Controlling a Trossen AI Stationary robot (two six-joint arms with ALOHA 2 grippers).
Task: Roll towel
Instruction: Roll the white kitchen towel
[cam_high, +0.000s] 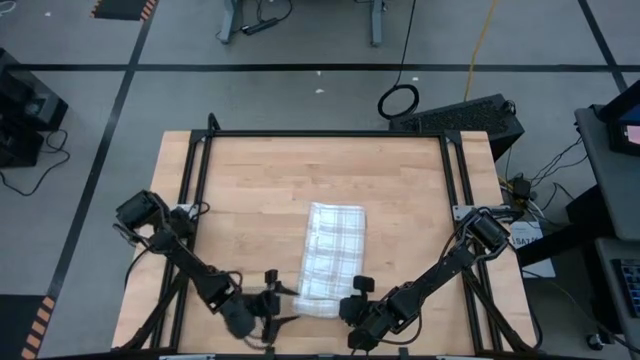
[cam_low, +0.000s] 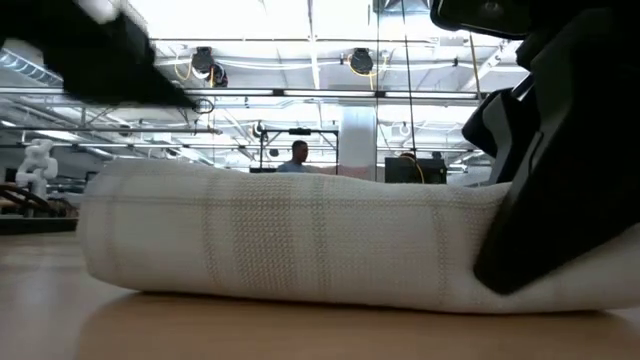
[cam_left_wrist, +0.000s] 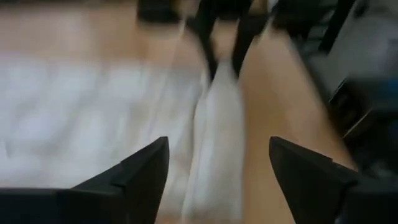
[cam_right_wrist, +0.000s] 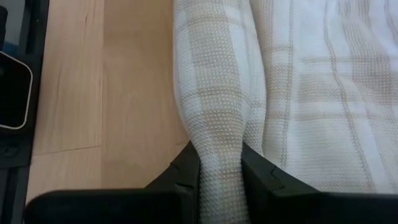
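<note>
Looking past my right claw (cam_right_wrist: 220, 171), I see what the overhead camera cannot: its two fingers are pinched tight on a rolled fold of the towel (cam_right_wrist: 292, 93), the cloth bulging up between them, with flat plaid layers spreading away beyond the fingertips and bare table (cam_right_wrist: 106, 81) off to one side. My left claw (cam_left_wrist: 217, 168) stands with its fingers wide apart and nothing between them; the roll's end lies just ahead of the tips, blurred.

From above, the towel (cam_high: 328, 258) sits mid-table, its near end rolled, with my left claw (cam_high: 272, 300) just beside that end and my right claw (cam_high: 358, 298) on it.

The table-level camera alone shows the roll's rounded thickness (cam_low: 300, 240), and, far behind it, a person (cam_low: 298, 156) in the room.
</note>
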